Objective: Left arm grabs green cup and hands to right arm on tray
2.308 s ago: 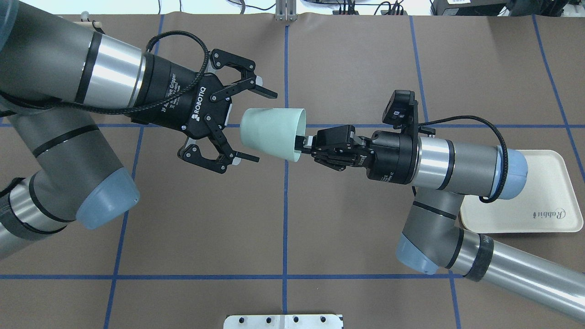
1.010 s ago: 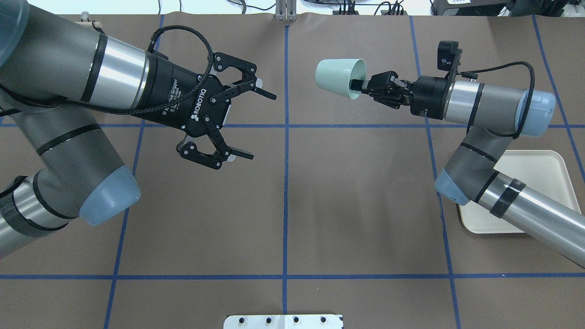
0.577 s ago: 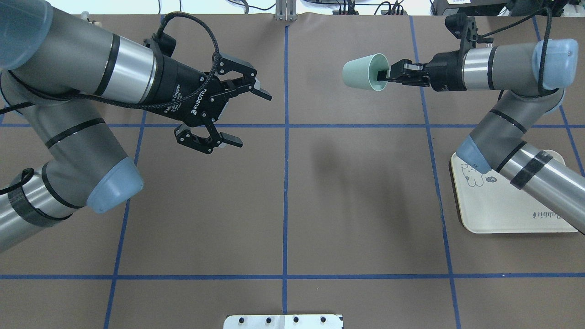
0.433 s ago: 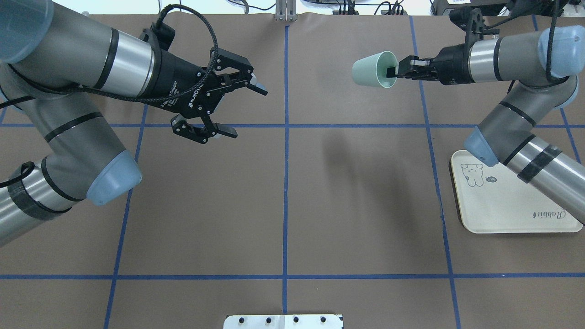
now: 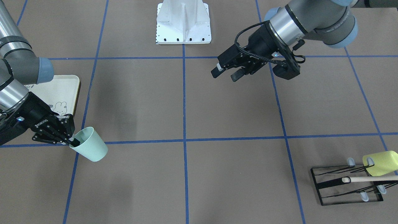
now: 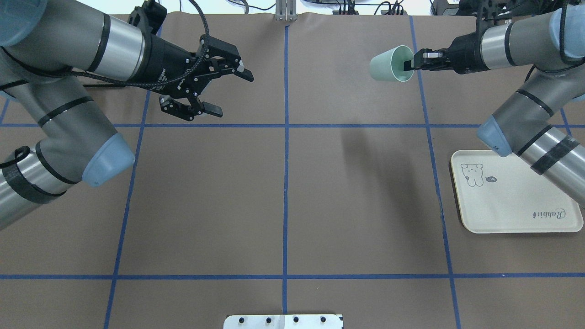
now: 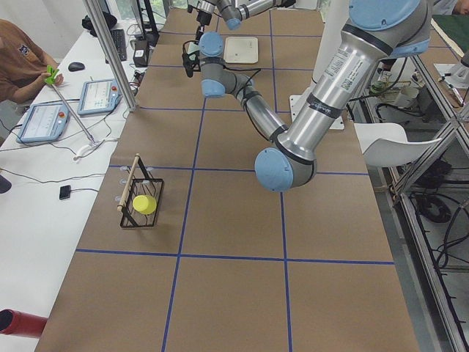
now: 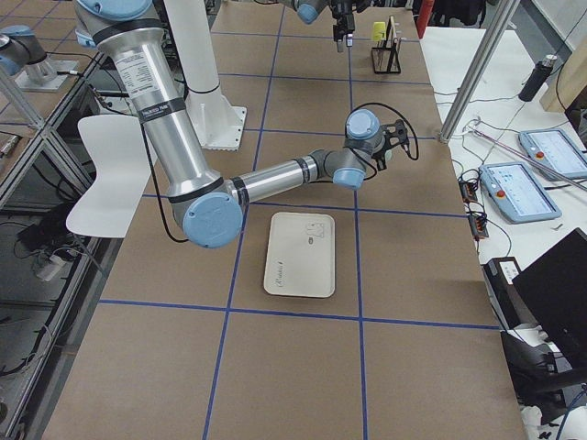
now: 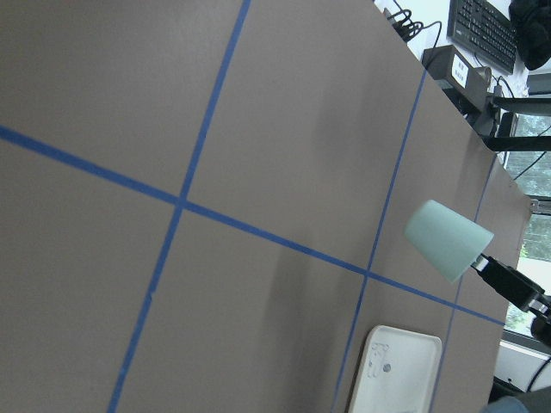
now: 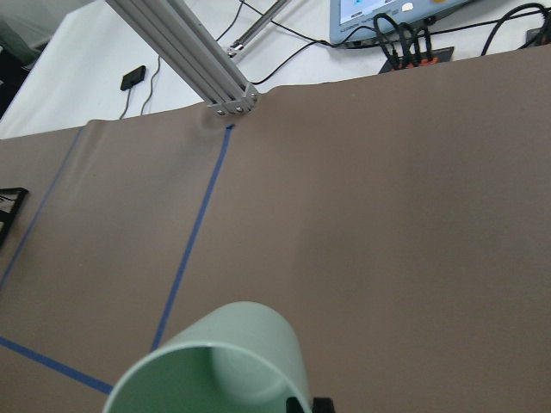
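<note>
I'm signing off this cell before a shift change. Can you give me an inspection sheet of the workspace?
Surface: brown table cover with a blue tape grid; no spills seen.
Job's things: green cup in the air, lying sideways; tray flat, nothing on it.
Clutter: wire rack holding a yellow cup and a wooden stick.
Grippers: left gripper open, empty; right gripper shut on the cup's rim.
Cables: black cable looped at the left wrist.
Surroundings: person at a side bench with tablets.

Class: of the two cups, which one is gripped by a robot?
The green cup, pinched at its rim by the right gripper. The yellow cup rests untouched on the black wire rack.
</note>
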### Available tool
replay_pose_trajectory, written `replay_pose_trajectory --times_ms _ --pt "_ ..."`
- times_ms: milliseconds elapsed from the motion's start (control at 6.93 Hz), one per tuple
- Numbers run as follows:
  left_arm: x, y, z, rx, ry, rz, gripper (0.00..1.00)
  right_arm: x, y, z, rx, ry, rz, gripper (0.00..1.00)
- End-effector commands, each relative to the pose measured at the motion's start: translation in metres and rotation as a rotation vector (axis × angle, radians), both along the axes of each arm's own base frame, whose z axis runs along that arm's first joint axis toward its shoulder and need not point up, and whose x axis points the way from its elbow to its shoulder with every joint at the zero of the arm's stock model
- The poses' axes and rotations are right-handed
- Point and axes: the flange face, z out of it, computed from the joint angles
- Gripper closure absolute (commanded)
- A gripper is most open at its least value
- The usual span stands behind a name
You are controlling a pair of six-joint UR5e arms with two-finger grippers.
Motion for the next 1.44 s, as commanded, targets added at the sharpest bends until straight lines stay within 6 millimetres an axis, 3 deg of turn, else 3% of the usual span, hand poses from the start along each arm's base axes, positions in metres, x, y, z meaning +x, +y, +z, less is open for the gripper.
replay_pose_trajectory --times_ms 0,289,577,721,1010,1299 --pt "-0.038 -0.030 0.017 0.091 -0.151 -0.036 0.00 0.026 0.027 0.012 0.003 0.221 -0.024 1.00" --pt "-0.081 -0.034 0.038 0.139 -0.274 -0.044 0.00 0.053 0.075 0.023 -0.036 0.474 -0.086 1.00" --pt "-0.120 -0.030 0.044 0.194 -0.457 0.024 0.00 0.080 0.124 0.088 -0.126 0.562 -0.125 1.00" --pt "-0.130 -0.024 0.062 0.201 -0.507 0.030 0.00 0.081 0.133 0.101 -0.163 0.541 -0.165 1.00" --pt "-0.133 -0.023 0.073 0.205 -0.533 0.028 0.00 0.066 0.137 0.113 -0.250 0.433 -0.286 1.00" --pt "-0.140 -0.021 0.100 0.226 -0.566 0.060 0.00 0.064 0.142 0.133 -0.341 0.425 -0.331 1.00"
